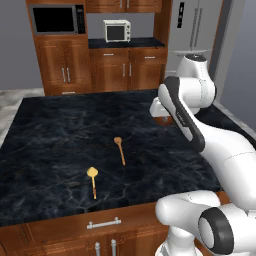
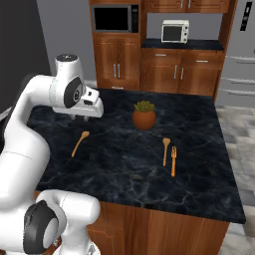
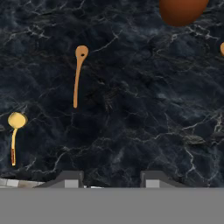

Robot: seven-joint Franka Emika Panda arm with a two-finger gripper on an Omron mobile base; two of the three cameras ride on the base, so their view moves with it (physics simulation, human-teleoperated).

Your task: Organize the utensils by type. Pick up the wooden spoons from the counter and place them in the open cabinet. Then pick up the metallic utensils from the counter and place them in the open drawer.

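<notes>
Gripper (image 3: pixel 111 177) hangs above the dark marble island counter (image 1: pixel 60 130), fingers spread apart, nothing between them; the two finger tips show at the bottom of the hand view with bare counter between.

Utensils on the counter:
- slotted wooden spoon (image 1: pixel 120 149), orange-brown, small hole in the bowl, long thin handle, lying flat mid-counter. Also (image 3: pixel 78 74) and (image 2: pixel 166 151).
- pale-headed spoon (image 1: pixel 93 180), yellow bowl, handle darkening to red-brown at the end, near the front edge. Also (image 3: pixel 14 135). Material hard to call.
- orange fork (image 2: pixel 173 160), just beside the other wooden spoon, roughly parallel, not touching.
- another wooden spoon (image 2: pixel 79 143) on the side of the counter away from the arm, right beside the fork.

Potted plant (image 2: pixel 144 115) in a round terracotta pot sits behind the spoon/fork pair; pot bottom shows at (image 3: pixel 181 11).

Room: wide bare marble around every utensil except between the spoon/fork pair, each one apart from the pot. Front edge of the counter runs over a closed drawer with bar handle (image 1: pixel 103 223). Back wall: wood cabinets, microwave (image 1: pixel 57 19), toaster oven (image 1: pixel 117 30).
</notes>
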